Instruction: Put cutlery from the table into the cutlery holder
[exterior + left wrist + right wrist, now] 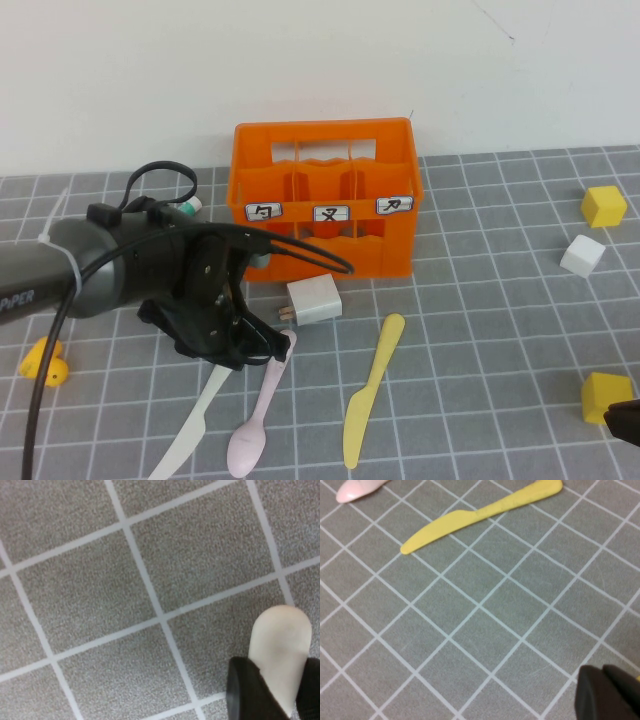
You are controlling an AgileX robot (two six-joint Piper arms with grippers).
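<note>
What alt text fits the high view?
The left claw sits low over the grey gridded table at the handle ends of a cream-white plastic knife and a pale pink plastic spoon. A yellow plastic knife lies beside them, in front of the orange slotted plastic crate. Only the right claw's dark tip shows at the lower right edge.

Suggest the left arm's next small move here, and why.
Probably lift straight up: the left gripper looks shut on the cream-white knife, whose handle end shows between its fingers in the left wrist view. The cutlery holder stands behind. The right gripper sits parked at the table's right edge.
</note>
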